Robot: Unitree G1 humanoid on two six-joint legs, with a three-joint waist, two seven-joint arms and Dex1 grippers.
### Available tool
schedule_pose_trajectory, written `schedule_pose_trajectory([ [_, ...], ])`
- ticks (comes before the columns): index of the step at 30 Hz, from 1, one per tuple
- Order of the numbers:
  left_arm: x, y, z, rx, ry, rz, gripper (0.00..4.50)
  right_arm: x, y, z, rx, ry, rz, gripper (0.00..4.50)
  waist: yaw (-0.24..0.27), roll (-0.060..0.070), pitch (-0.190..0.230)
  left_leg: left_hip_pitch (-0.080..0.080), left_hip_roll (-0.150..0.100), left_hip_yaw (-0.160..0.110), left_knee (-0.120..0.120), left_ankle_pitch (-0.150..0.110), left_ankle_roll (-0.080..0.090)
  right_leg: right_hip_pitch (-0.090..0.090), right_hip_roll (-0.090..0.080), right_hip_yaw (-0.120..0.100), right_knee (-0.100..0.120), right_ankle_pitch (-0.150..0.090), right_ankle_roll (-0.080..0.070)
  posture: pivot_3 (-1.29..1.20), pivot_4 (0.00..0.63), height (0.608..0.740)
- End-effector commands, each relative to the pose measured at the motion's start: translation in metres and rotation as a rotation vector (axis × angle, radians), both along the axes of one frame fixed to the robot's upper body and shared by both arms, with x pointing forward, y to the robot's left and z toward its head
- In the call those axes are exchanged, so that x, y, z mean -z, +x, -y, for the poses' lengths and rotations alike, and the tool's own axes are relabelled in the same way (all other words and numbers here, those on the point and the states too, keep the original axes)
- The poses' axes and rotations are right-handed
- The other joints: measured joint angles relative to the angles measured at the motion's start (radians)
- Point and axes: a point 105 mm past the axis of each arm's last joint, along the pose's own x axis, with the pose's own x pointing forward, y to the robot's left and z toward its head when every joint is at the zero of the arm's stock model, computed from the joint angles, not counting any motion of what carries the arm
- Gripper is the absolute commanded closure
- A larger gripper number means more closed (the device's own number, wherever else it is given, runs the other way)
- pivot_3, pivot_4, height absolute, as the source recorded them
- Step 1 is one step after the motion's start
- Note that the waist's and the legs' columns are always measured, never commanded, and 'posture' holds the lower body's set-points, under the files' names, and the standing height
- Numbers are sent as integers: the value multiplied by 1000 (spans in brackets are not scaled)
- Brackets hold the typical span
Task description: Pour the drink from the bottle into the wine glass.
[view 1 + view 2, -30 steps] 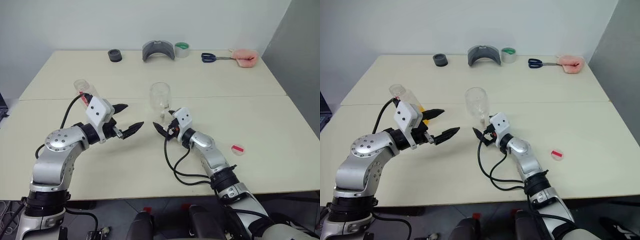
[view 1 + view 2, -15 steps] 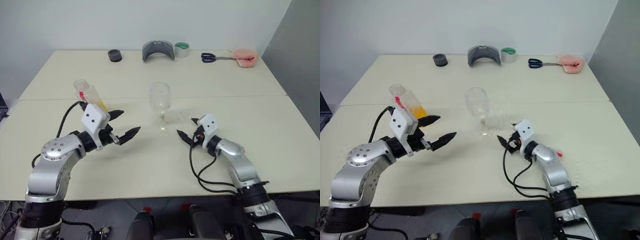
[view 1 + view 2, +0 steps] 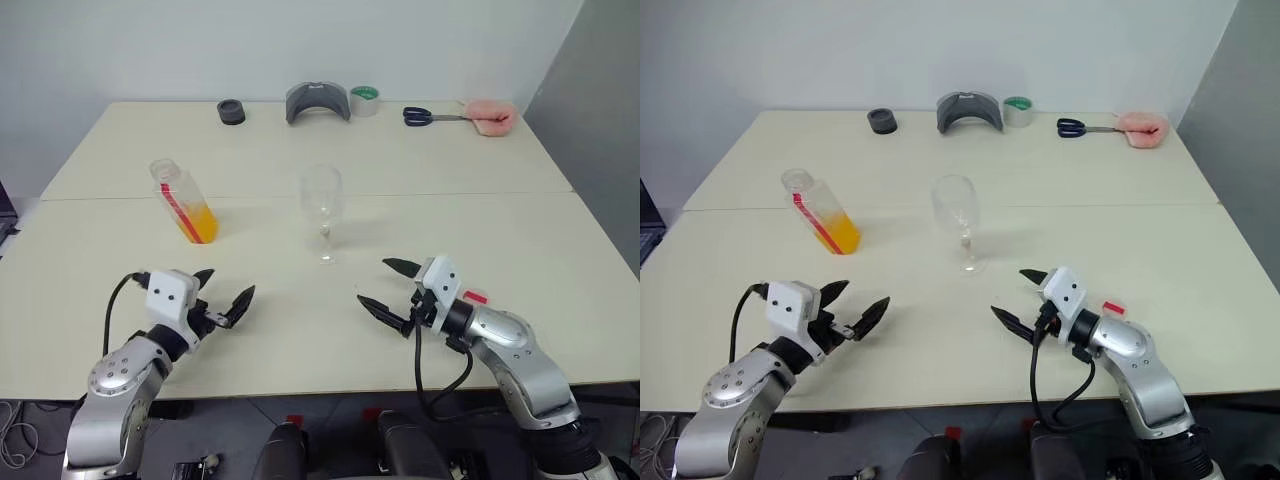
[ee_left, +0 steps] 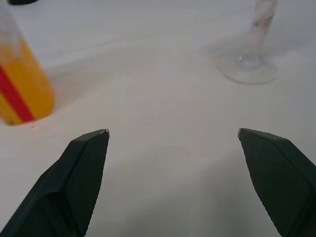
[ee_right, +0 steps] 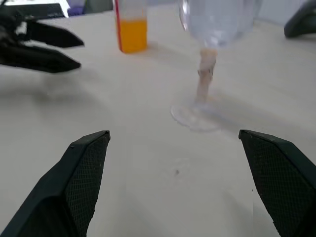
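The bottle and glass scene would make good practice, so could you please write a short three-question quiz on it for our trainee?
1. True or false: the bottle has its cap on.
2. Which hand is nearer the red cap on the table: A left hand, B right hand?
3. The wine glass stands ____ on the table.

Key: 1 false, its neck is bare; 2 B; 3 upright, with no drink visible in it.

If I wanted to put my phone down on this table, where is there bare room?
Bare patches: the wide stretch right of the clear stemmed wine glass, and the strip between it and the clear plastic bottle of orange drink. Crowded: the far edge, with black ring, grey curved piece, tape roll, scissors.
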Motion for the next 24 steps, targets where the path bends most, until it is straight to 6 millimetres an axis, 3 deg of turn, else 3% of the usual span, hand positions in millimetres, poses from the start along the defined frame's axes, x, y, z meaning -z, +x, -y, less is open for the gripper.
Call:
schedule_pose_trajectory([
  [1, -5, 2, -25, -163, 19, 63, 0, -26, -13, -4, -47, 51, 63, 44, 4, 0, 0, 0, 0, 0, 0, 0, 0, 0, 0, 0, 0, 0, 0, 0, 150, 740],
  [7, -4, 15, -51, -316, 1, 80, 0, -35, -19, -9, -60, 76, 40, 44, 15, -1, -1, 0, -1, 0, 0, 0, 0, 1, 0, -1, -1, 0, 0, 0, 150, 740],
  [14, -23, 36, -63, -339, 36, 135, 0, -36, -22, -11, -62, 87, 22, 44, 17, -3, -2, 0, -1, 0, 0, 0, 0, 1, 0, -1, -1, 0, 0, 0, 150, 740],
  [24, -45, 61, -56, -282, 49, 170, 0, -29, -34, -12, -127, 33, -22, 44, 17, -3, -2, 0, -1, 0, 0, 0, 0, 1, 0, -1, -1, 0, 0, 0, 150, 740],
])
